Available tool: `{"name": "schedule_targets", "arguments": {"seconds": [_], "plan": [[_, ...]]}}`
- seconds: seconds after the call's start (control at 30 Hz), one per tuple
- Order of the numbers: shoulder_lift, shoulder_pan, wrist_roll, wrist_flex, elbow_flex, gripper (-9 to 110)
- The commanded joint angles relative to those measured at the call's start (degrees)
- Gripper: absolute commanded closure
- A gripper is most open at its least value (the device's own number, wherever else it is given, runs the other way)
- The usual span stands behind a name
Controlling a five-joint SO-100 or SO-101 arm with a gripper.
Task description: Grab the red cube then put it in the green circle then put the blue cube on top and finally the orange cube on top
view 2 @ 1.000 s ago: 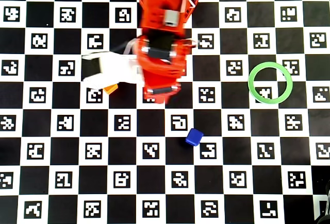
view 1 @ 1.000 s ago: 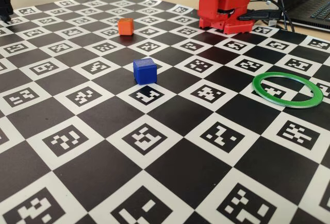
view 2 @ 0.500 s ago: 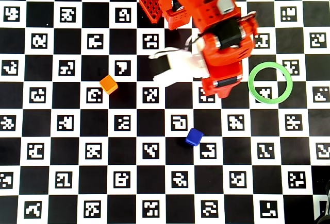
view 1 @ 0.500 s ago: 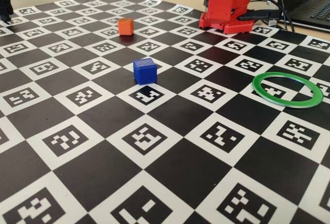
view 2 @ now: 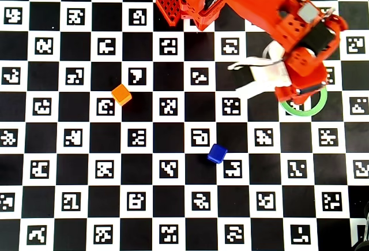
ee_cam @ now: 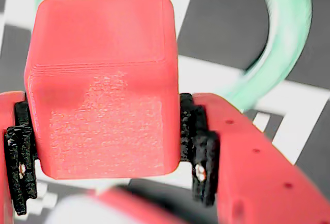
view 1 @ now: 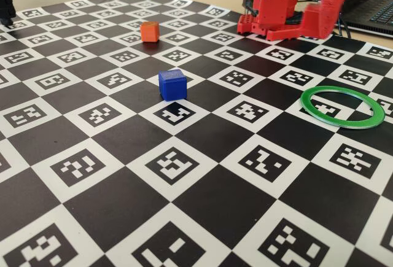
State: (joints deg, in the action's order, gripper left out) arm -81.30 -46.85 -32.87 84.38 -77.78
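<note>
Wrist view: red cube point(ee_cam: 100, 85) clamped between the black-padded fingers point(ee_cam: 198, 147) of the gripper point(ee_cam: 105, 152), jaws spread just one cube-width and pressing its left and right faces. Matte faces, rounded edges, fine layer lines near the top edge, a rougher patch on the near face. Held above the checkered marker board point(ee_cam: 216, 23), with an arc of the green circle point(ee_cam: 281, 44) curving behind it from 12 to 4 o'clock.

Overhead view: gripper end of the red arm point(view 2: 300, 60) over the upper half of the green circle point(view 2: 304, 109), only the lower arc showing at 6 o'clock beneath it; cube itself hidden there. Blue cube point(view 2: 217, 153) on the board at about 8 o'clock from the ring, well apart. Orange cube point(view 2: 121, 94) farther off at 9 o'clock.

Fixed view: green circle point(view 1: 342, 107) flat on the board, blue cube point(view 1: 172, 84) and orange cube point(view 1: 150, 31) resting apart, arm base point(view 1: 276, 3) at the far edge.
</note>
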Motion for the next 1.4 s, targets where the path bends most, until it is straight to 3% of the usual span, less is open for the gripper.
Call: {"name": "schedule_targets", "arguments": {"seconds": [0.0, 0.37, 1.37], "plan": [[-1.1, -3.8, -4.7, -1.8, 7.7, 100], [-1.1, -6.8, -17.5, -12.5, -0.9, 100], [6.5, -6.3, -18.4, -23.1, -13.2, 100]]}}
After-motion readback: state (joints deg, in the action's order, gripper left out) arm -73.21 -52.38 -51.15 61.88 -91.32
